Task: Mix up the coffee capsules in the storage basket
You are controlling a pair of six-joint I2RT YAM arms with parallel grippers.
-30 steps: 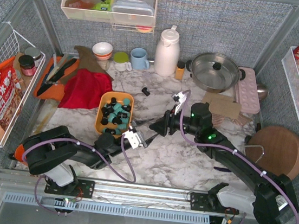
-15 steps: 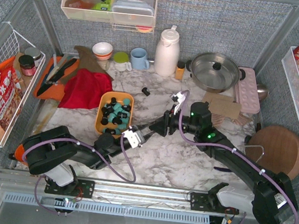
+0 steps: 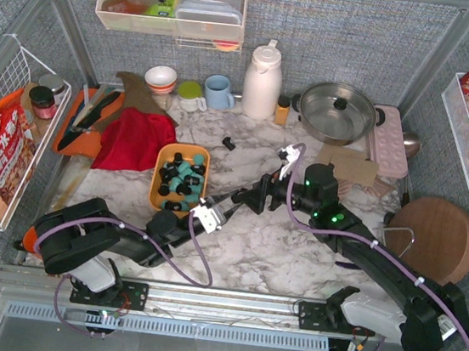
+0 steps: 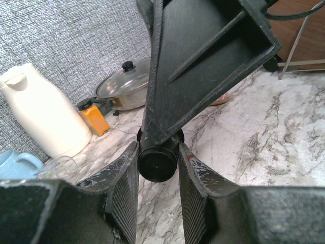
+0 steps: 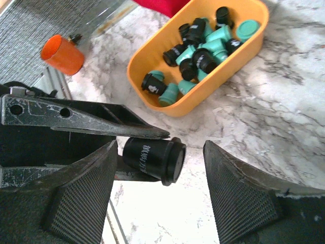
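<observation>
The orange storage basket sits left of centre and holds several black and teal coffee capsules; it also shows in the right wrist view with its capsules. My left gripper is just right of the basket's near end, shut on a black capsule held above the table. My right gripper meets it, open, one finger on each side of that capsule without touching it. One black capsule lies loose on the table behind.
A red cloth and a darker orange tray lie left of the basket. A white thermos, blue mug and lidded pan stand at the back. A round wooden board is at right. An orange cup is near the left arm.
The right wrist has shifted a little to the right and turned slightly. The left gripper has closed on the black capsule, barely moving.
</observation>
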